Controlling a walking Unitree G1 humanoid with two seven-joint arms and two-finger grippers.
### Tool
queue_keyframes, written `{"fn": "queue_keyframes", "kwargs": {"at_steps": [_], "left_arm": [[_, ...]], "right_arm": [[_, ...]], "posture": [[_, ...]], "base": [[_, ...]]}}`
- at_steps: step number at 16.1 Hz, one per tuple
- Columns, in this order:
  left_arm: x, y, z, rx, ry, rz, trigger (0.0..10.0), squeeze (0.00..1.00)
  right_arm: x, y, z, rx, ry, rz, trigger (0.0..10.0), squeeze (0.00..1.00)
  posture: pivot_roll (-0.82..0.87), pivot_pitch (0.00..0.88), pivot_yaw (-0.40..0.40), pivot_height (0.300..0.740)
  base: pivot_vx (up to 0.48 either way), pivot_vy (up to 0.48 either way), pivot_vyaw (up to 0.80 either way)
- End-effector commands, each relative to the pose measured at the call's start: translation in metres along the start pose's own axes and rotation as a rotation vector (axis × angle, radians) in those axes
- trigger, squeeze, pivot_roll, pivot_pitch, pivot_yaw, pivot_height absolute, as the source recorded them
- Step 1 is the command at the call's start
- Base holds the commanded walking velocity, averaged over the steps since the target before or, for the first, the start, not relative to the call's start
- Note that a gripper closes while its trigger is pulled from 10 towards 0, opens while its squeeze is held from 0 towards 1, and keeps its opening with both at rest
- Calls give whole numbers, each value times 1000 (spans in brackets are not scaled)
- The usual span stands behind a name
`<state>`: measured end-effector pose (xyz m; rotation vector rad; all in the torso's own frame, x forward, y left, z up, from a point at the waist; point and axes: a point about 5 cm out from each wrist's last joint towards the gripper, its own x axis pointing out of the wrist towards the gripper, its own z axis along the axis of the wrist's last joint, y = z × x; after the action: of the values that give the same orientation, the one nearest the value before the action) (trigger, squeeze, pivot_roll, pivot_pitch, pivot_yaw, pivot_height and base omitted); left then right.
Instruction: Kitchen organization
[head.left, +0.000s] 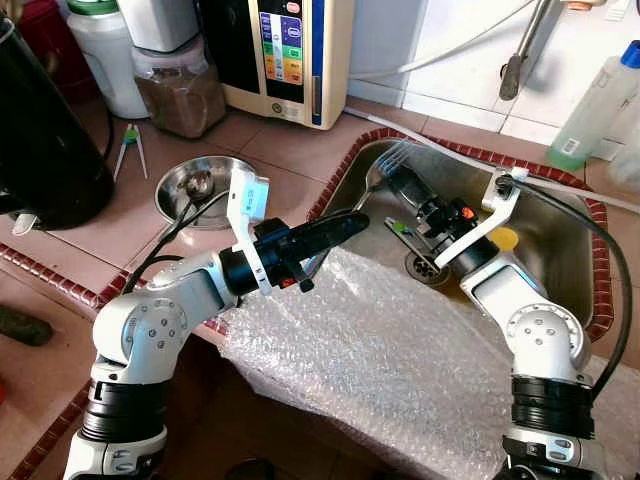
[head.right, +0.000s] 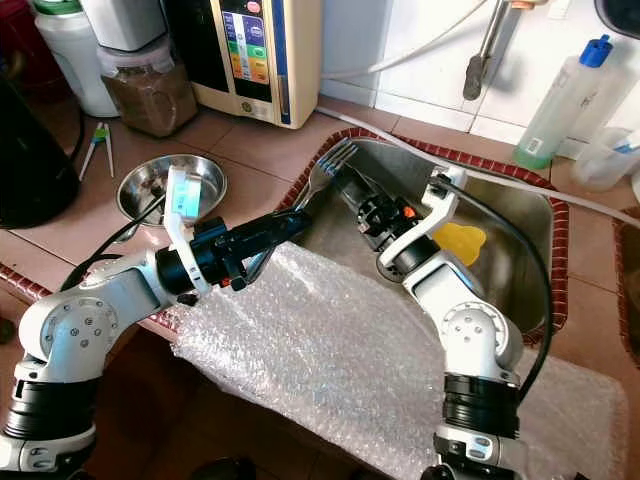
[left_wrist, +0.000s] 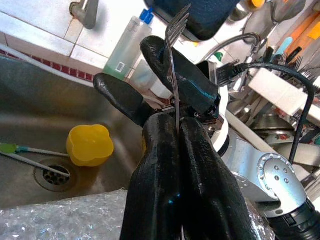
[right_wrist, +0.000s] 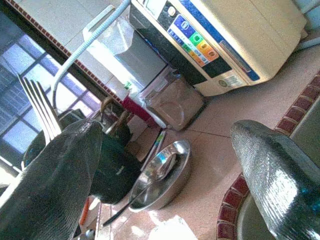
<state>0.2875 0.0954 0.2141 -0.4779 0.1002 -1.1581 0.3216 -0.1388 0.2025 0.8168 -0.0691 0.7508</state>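
Fork (head.left: 372, 183): slim, silvery metal, four tines pointing toward the sink's back rim, handle running back between black fingers.
Left gripper (head.left: 345, 227): over the sink (head.left: 560, 235) edge, jaws closed tight on the fork's handle.
Right gripper (head.left: 400, 183): in the basin beside the tines, jaws spread apart, holding nothing.

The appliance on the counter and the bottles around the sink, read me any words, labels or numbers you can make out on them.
None can be read.
Cream and black appliance: coloured button panel with lettering, too small and blurred.
Clear bottle with blue cap: green label, text too small.
Left hand, holding a fork: no lettering seen.
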Motion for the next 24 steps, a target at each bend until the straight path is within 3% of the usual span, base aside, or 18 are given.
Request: {"fn": "queue_keyframes", "kwargs": {"at_steps": [1,3,6,10,14,16,20,24], "left_arm": [[0,-2,0,13,11,6,0,0],[-2,1,4,16,-9,24,0,0],[-7,12,20,23,-86,92,0,0],[-5,19,17,23,-82,143,0,0],[5,11,0,-31,-44,89,0,0],[13,3,-9,-49,-25,46,0,0],[21,-8,-8,-62,-40,-10,0,0],[17,-10,-5,-68,-49,-15,0,0]], "right_arm": [[-1,11,-1,5,21,79,10000,0],[-6,13,-4,-16,63,98,10000,0],[-21,-3,-1,-95,107,14,10000,0],[-28,3,1,-107,138,61,10000,0],[-17,25,1,-4,134,227,10000,0],[-14,31,0,-3,143,256,10000,0],[-12,30,-2,-18,158,251,10000,0],[0,20,10,-87,136,191,10000,0]], "posture": [[20,137,-4,740],[16,136,-3,740],[9,135,1,740],[6,132,4,740],[8,133,-2,740],[2,135,-3,740],[5,143,-3,740],[16,149,-2,740]], "base": [[0,0,0],[0,0,0],[0,0,0],[0,0,0],[0,0,0],[0,0,0],[0,0,0],[0,0,0]]}}
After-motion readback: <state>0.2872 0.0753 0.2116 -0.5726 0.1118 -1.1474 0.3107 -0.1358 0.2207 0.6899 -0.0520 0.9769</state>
